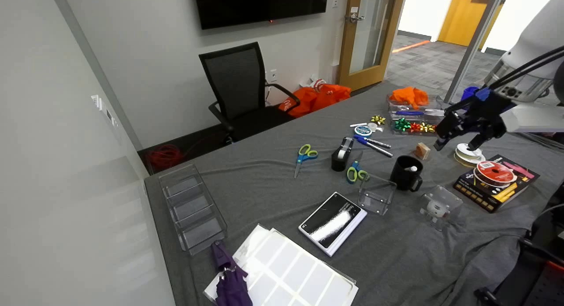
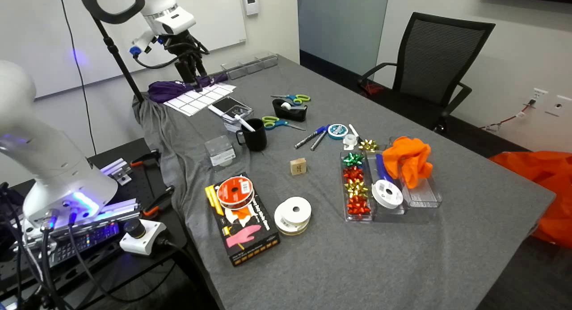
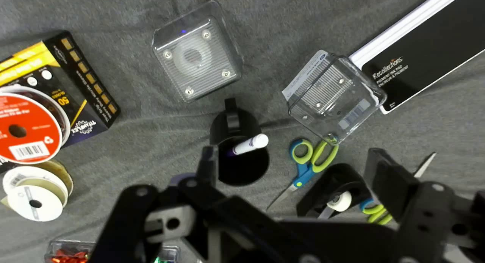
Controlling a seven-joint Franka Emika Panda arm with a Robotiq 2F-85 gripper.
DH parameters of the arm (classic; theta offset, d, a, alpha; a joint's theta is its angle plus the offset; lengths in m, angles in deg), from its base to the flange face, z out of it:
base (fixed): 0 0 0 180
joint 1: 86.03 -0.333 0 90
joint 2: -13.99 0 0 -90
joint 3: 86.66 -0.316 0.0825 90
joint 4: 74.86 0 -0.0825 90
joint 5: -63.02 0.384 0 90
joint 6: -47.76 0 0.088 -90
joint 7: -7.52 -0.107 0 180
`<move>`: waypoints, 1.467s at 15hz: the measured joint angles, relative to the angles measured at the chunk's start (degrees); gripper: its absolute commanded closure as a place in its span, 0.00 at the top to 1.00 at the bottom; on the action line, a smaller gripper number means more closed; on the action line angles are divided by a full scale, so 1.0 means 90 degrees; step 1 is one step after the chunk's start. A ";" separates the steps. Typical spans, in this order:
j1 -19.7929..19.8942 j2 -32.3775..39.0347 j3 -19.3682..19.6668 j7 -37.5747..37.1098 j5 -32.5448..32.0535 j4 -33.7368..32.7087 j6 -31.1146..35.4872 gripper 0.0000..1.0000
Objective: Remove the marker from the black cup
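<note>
Half seeing the marker (image 3: 248, 145): making out a white end with purple marks, leaning out past the rim of the black cup (image 2: 256, 138) on the desk (image 2: 402, 256), losing the rest inside. Holding the hand (image 3: 293, 164) spread wide above, gripping nothing. Expecting something light, stiff and smooth, hardly risking breakage but possibly rolling when pinched off-centre. Suggesting a hold on the exposed end, squarely across the barrel, then drawing out along the slant.

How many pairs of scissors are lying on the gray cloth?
2. One pair of scissors lies beside the black tape dispenser, on the side away from the black cup; the other pair lies between dispenser and cup. Any hidden behind other things would not show.
</note>
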 measured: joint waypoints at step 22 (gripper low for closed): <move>0.0284 0.2260 -0.0163 -0.4199 -0.2017 -0.0989 0.0732 1.00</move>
